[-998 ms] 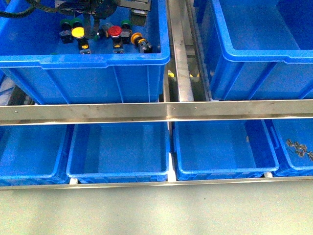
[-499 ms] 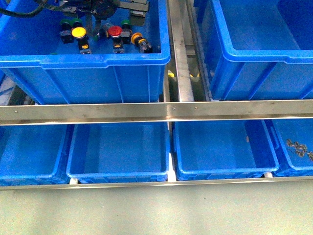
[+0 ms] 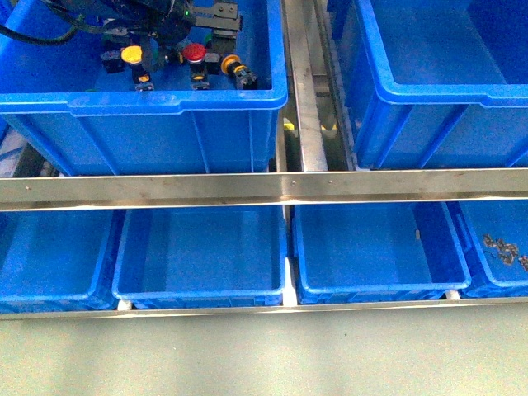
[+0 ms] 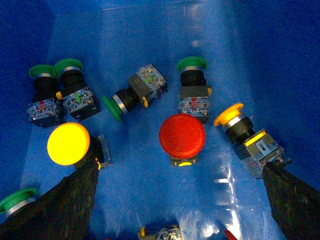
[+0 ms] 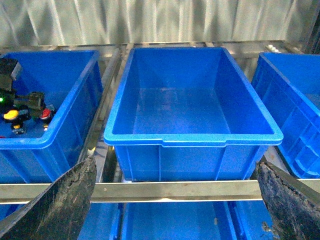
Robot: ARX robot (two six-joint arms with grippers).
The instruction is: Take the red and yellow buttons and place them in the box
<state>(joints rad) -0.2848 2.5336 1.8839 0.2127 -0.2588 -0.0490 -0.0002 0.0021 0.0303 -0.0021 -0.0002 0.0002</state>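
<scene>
In the upper left of the front view, a blue bin (image 3: 177, 103) holds the switches, and the left arm (image 3: 140, 16) hangs dark over its far end. Just below the arm stand a yellow button (image 3: 131, 54) and, to its right, a red button (image 3: 194, 54). Further right a second yellow button (image 3: 233, 63) lies on its side, seemingly close to the bin's wall. In the left wrist view, the left gripper (image 4: 178, 169) has its fingers (image 4: 65, 205) spread wide and holds nothing. The red cap sits between them, with green-capped switches (image 4: 191, 64) beyond. An empty blue box (image 3: 437, 91) fills the upper right of the front view. The right gripper (image 5: 175, 165) hovers before it, fingers (image 5: 295, 200) wide apart and empty.
</scene>
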